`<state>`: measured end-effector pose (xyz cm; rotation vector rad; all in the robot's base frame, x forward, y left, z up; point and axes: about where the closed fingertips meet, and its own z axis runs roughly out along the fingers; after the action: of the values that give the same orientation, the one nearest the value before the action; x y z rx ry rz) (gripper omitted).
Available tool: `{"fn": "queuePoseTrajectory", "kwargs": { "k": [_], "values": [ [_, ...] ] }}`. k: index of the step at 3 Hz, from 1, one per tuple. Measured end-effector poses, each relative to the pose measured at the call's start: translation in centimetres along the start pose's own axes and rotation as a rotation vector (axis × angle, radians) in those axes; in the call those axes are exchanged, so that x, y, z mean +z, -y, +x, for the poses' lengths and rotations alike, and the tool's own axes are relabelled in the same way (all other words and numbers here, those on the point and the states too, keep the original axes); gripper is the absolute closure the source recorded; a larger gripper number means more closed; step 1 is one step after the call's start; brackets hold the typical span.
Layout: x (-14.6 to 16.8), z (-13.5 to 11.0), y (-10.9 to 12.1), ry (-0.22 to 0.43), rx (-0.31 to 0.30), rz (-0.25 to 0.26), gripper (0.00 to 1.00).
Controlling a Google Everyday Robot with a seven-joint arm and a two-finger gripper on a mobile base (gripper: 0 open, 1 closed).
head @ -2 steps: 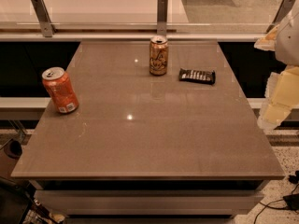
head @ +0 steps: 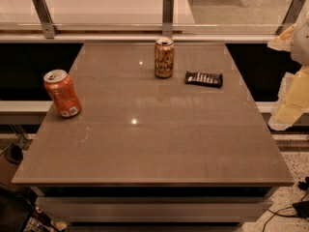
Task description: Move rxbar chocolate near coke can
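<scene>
The rxbar chocolate (head: 204, 79) is a flat black bar with pale lettering, lying at the back right of the brown table (head: 145, 144). The coke can (head: 62, 93) is orange-red with a silver top and stands upright near the table's left edge. My gripper (head: 288, 105) shows as pale cream parts at the right edge of the view, beyond the table's right side. It is well to the right of the bar and touches nothing.
A brown-gold patterned can (head: 164, 57) stands upright just left of the bar. A glass-topped rail with metal posts (head: 167, 9) runs behind the table. Cables (head: 289, 211) lie on the floor at the lower right.
</scene>
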<state>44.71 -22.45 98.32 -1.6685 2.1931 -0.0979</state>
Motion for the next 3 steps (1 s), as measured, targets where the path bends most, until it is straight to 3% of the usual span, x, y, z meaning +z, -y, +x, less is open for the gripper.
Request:
{"fn": "queuePoseTrajectory", "kwargs": {
  "k": [2, 3],
  "values": [
    [1.9, 3.3, 4.8, 0.157, 0.088, 0.049, 0.0],
    [3.6, 4.7, 7.6, 0.266, 0.135, 0.071, 0.0]
  ]
}}
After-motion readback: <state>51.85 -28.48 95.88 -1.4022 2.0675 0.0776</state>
